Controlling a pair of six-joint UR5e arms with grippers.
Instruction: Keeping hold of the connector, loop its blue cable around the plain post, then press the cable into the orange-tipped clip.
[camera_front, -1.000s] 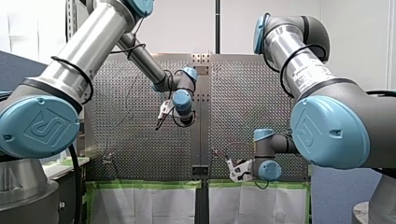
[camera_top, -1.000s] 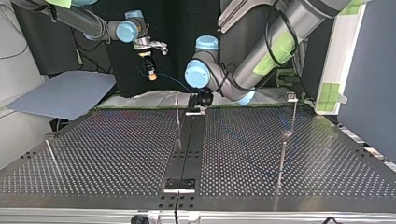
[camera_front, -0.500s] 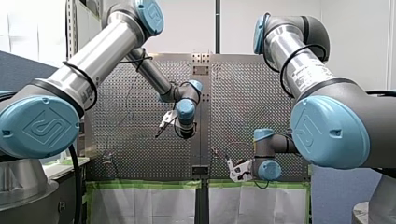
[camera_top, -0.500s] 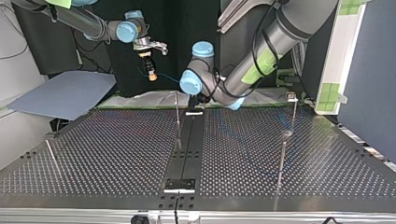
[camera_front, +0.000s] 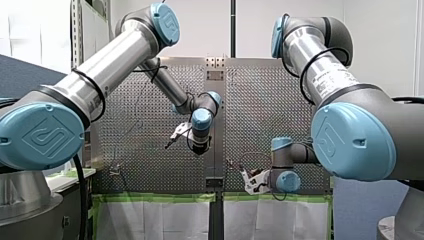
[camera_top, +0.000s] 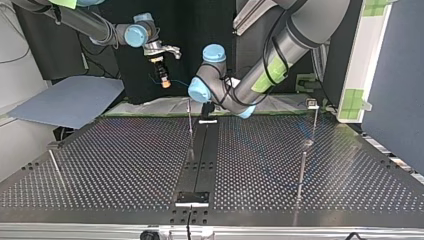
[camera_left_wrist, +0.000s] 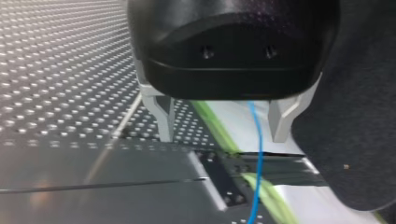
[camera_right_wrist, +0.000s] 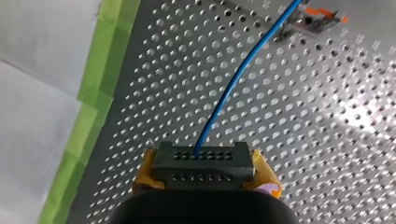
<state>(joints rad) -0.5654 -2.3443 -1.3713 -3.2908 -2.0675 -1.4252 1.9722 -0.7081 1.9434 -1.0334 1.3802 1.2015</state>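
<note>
My right gripper (camera_right_wrist: 204, 161) has its yellow pads shut on a grey connector (camera_right_wrist: 203, 170). The blue cable (camera_right_wrist: 233, 88) runs from the connector over the perforated plate to an orange-tipped clip (camera_right_wrist: 320, 16). At the top view's left, my right gripper (camera_top: 163, 80) hangs above the table's far edge. My left gripper (camera_left_wrist: 223, 126) stands open, with the blue cable (camera_left_wrist: 257, 154) passing between its metal fingers (camera_left_wrist: 164, 116) without touching them. In the top view my left gripper (camera_top: 207, 107) is low at the far middle, beside a thin post (camera_top: 190, 122).
More thin posts (camera_top: 302, 170) stand at the top view's right, and another post (camera_top: 55, 165) at its left. A black strip (camera_top: 200, 160) runs down the middle of the perforated table (camera_top: 125, 165). Green tape (camera_right_wrist: 93, 107) lines the table's edge. A blue-grey sheet (camera_top: 70, 100) lies at the far left.
My left arm has swung its wrist lower and toward the table's middle, nearer the cable. My right gripper has shifted slightly, still holding the connector.
</note>
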